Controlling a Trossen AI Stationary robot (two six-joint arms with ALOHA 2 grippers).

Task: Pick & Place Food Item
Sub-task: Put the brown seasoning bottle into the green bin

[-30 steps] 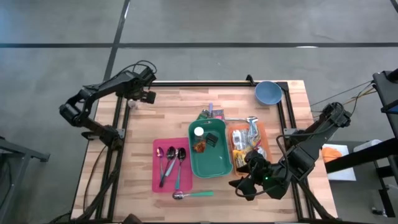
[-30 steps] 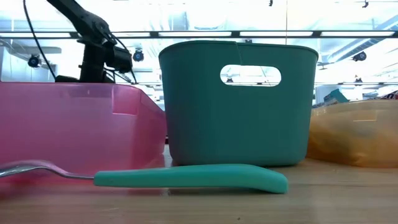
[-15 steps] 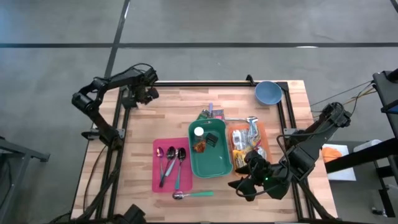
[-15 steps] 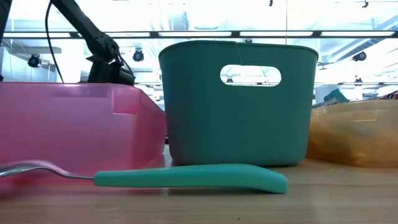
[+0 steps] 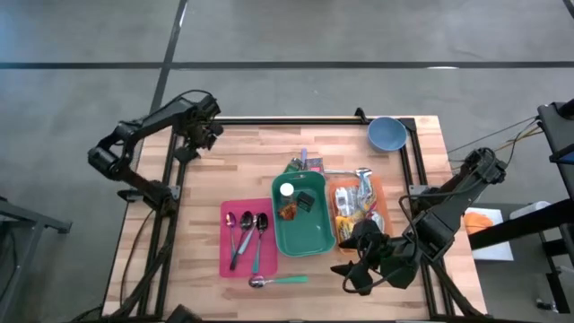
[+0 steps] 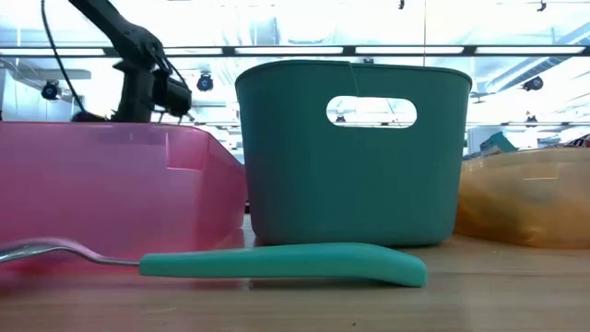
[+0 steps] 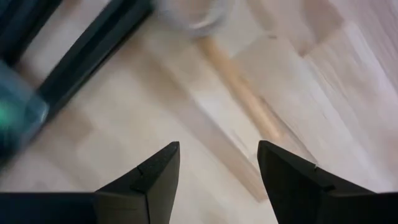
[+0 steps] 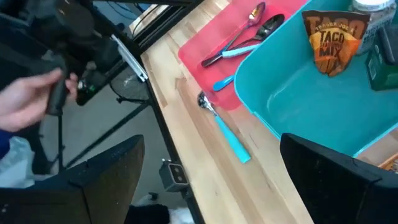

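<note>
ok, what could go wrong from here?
1. The right gripper, jaws open, hangs high above the near side of the orange tray; reaching in could clip its rim.
2. The teal-handled spoon lies loose just left of it and could get swept.
3. A person's hand is close to the table edge.

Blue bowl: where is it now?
In the high view, the blue bowl sits at the table's far right corner, beyond the orange tray.

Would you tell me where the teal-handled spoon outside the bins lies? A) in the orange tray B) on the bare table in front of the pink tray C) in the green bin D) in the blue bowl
B: the spoon lies on the wood just in front of the pink tray, outside it.
</note>
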